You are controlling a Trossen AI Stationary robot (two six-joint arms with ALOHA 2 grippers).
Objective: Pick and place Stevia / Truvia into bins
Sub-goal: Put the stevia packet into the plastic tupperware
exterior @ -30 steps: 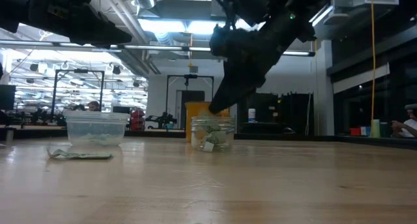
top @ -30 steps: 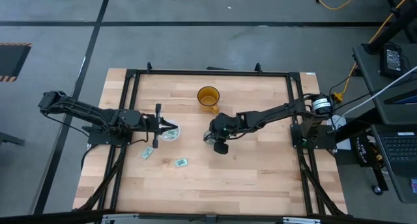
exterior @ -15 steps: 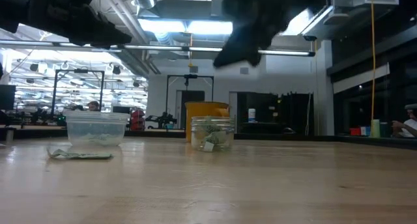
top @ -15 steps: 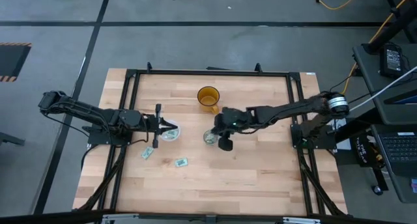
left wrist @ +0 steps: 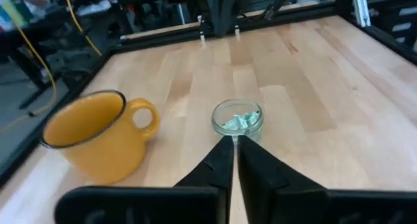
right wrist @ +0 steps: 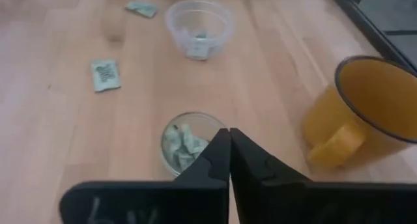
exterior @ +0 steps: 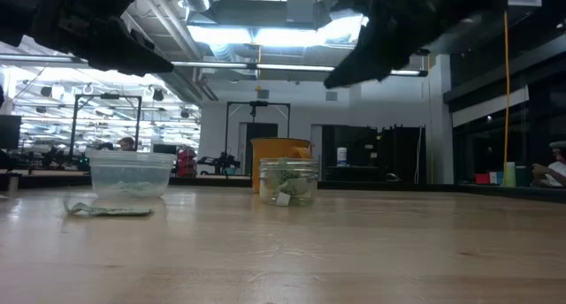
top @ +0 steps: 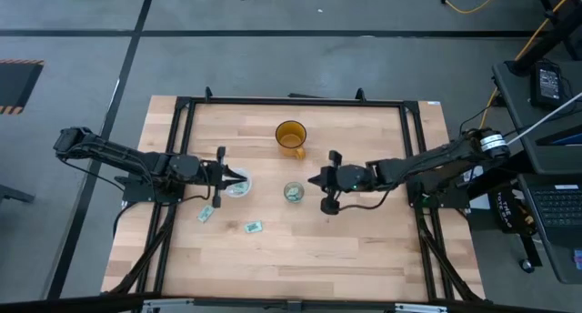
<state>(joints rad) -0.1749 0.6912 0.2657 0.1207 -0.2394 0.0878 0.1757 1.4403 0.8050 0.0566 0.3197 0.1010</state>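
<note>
Two pale green Stevia / Truvia sachets [top: 205, 215] [top: 253, 227] lie flat on the wooden table; they show again as sachets [right wrist: 105, 74] [right wrist: 142, 8] in the right wrist view. More sachets sit inside the clear cup [top: 238, 188] [right wrist: 199, 25] and the small round cup [top: 293, 192] [right wrist: 187, 143]. My left gripper [top: 242, 177] [left wrist: 233, 140] hangs shut high above the clear cup, nothing between its fingers. My right gripper [top: 312, 179] [right wrist: 228, 131] is shut and empty, raised above the table to the right of the small cup.
An amber mug [top: 291, 136] [left wrist: 98, 136] stands beyond the small cup toward the far edge, handle toward the near side. A black frame [top: 291, 101] runs around the table. Bare wood lies along the near edge and at the right.
My right gripper has risen off the small cup and drawn back toward the table's right edge, leaving the cup standing with its sachets inside. My left arm has kept still.
</note>
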